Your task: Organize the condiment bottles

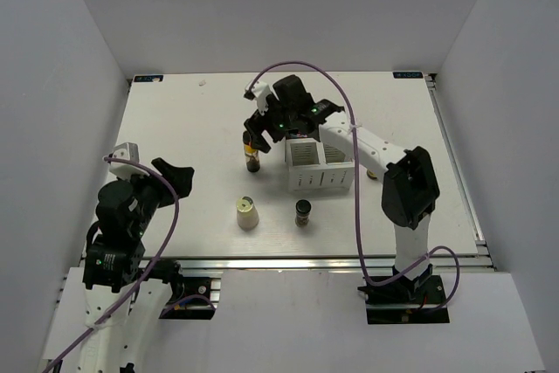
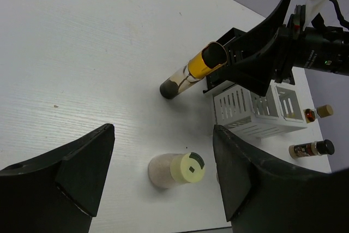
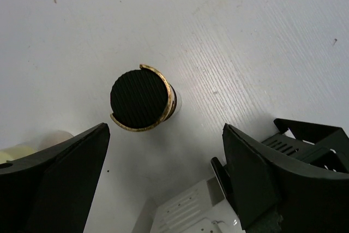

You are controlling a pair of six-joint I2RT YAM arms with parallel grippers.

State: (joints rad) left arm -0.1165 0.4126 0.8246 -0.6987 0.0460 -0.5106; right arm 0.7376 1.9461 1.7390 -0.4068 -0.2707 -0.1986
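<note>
right gripper [image 3: 164, 129] wide open, empty, over the tall bottle [image 3: 139, 97], which stands just left of the box [image 1: 319, 179]. the bottle is off-centre between the jaws, so one finger could hit first and tip it. left gripper [image 2: 163, 129] open, empty, near-left.

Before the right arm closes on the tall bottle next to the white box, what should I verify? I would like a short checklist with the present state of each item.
1. Right gripper open: ok.
2. Tall bottle upright, its black cap between the right fingers: ok.
3. Fingers low enough to grip the bottle: cannot tell.
4. Room between the fingers and the white box: cannot tell; the box stands close beside.
5. Cream conical bottle and short jar apart from the tall bottle: ok.
6. Left gripper far from the tall bottle, open, holding nothing: ok.
</note>
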